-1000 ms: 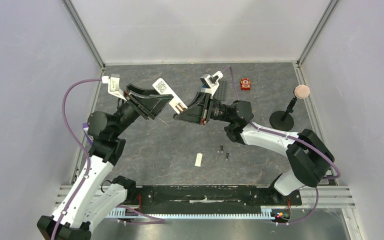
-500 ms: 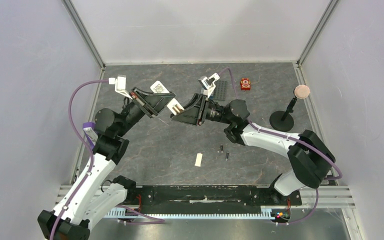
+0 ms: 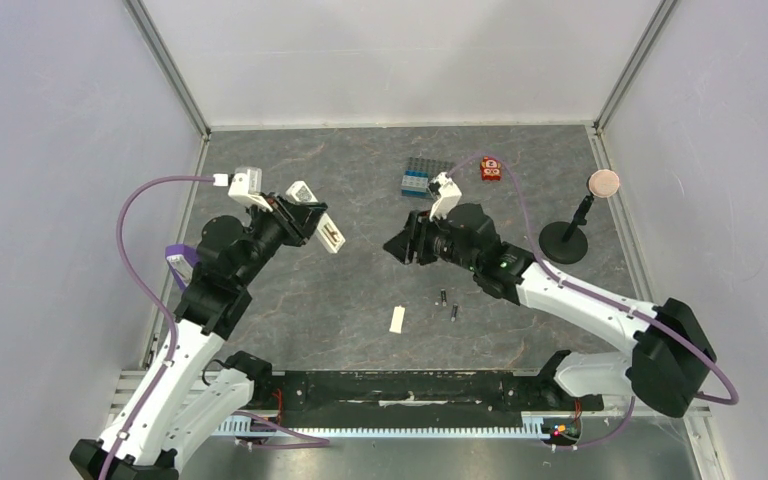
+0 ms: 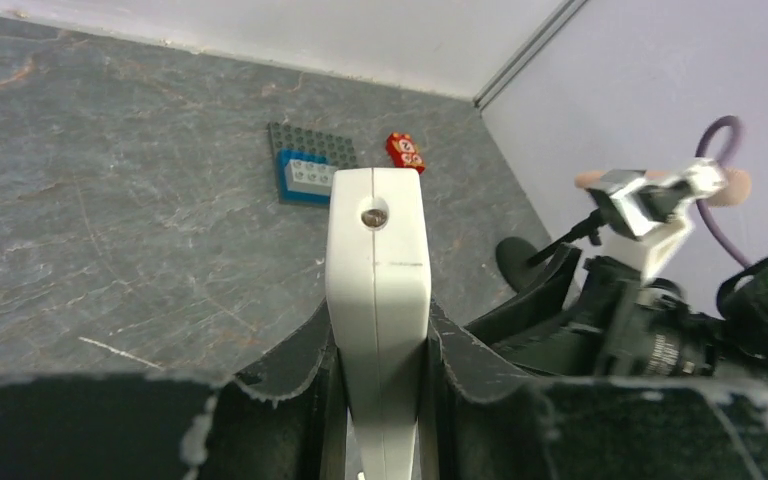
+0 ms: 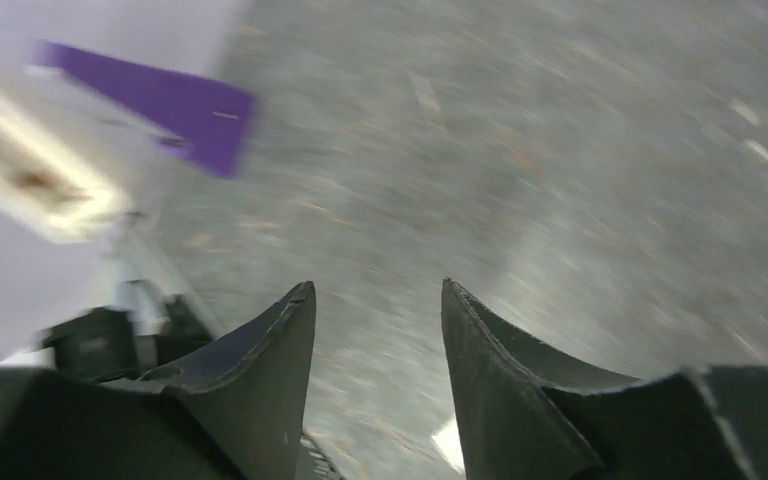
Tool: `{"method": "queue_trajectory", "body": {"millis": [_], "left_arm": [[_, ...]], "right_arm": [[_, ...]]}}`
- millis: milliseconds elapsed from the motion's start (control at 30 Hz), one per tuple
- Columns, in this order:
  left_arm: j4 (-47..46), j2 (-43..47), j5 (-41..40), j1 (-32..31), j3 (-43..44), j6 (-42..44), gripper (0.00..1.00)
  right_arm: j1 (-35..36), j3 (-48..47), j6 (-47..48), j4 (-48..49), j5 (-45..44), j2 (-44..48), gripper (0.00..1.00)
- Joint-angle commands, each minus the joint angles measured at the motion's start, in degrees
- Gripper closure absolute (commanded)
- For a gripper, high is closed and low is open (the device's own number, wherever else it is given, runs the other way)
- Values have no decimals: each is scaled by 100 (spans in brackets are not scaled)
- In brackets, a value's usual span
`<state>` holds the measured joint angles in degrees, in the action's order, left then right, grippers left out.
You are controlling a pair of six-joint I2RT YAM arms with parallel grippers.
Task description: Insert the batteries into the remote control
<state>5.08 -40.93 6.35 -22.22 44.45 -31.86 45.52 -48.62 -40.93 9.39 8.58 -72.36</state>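
While the left gripper (image 3: 308,218) pinches the remote control (image 3: 331,234) off the table, likely to present its battery slot, the right gripper (image 3: 400,248) hangs near the remote with fingers spread and empty, probably free to fetch the batteries (image 3: 442,297), which lie on the table well apart from the remote, toward the arm bases.

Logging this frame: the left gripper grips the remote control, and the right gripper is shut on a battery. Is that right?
Not quite. The right gripper is open and empty, as the right wrist view shows; both batteries lie on the table in the top view. The left gripper does grip the remote control.
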Motion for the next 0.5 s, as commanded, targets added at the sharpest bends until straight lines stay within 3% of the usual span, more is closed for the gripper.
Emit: {"method": "queue_trajectory", "body": {"millis": [0, 133, 467], "left_arm": [[-49, -5, 336, 2, -54, 700, 98], [-272, -109, 859, 1, -137, 879, 98], [-282, -190, 859, 7, -212, 885, 98]], "right_arm": [[-10, 210, 630, -2251, -1909, -297, 52], [-6, 525, 525, -2270, -2002, -573, 54], [-8, 666, 221, -2849, -2574, -860, 59]]}}
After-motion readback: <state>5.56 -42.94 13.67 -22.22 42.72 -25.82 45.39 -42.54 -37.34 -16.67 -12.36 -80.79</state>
